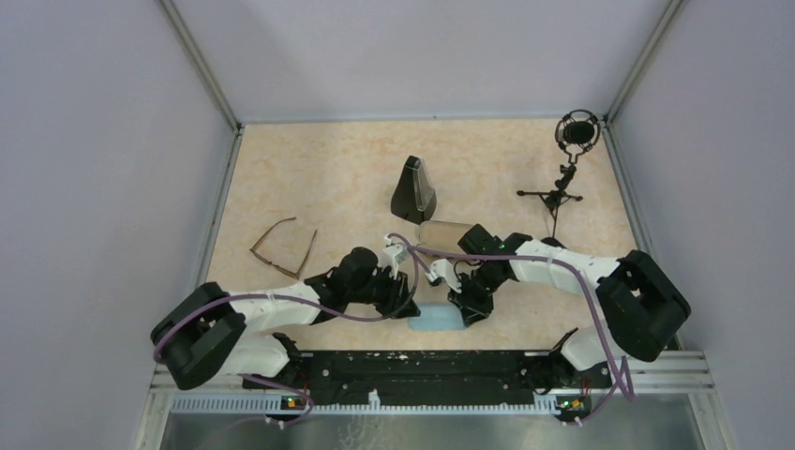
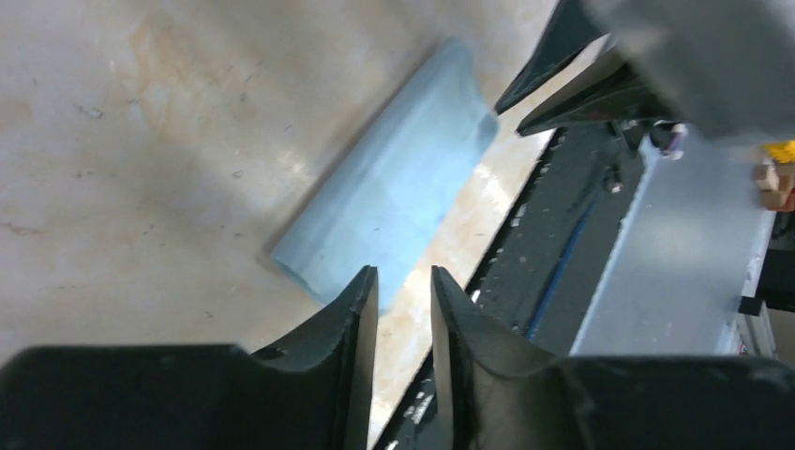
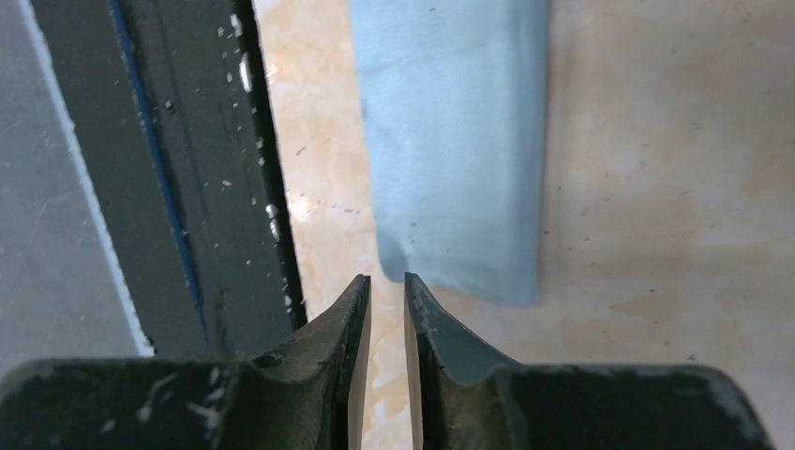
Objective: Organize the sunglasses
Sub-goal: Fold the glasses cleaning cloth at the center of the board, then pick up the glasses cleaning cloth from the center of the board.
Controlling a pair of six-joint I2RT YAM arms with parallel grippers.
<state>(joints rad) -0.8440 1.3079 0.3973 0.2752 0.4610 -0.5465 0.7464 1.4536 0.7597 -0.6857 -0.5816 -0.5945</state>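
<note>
The brown-framed sunglasses (image 1: 284, 247) lie open on the table at the left, apart from both arms. The amber-lensed pair is not in view. My left gripper (image 1: 405, 298) (image 2: 404, 274) hovers at the left end of a light blue pouch (image 1: 439, 319) (image 2: 394, 178). Its jaws are almost together with only table showing in the narrow gap. My right gripper (image 1: 466, 309) (image 3: 386, 278) is at the pouch's right end (image 3: 455, 141), jaws likewise nearly together and empty. The right gripper's fingers (image 2: 572, 66) show in the left wrist view.
A black triangular case (image 1: 412, 190) stands upright mid-table. A tan cylindrical case (image 1: 448, 232) lies just behind the grippers. A microphone on a small stand (image 1: 562, 178) is at the back right. The black base rail (image 1: 422, 370) runs right next to the pouch.
</note>
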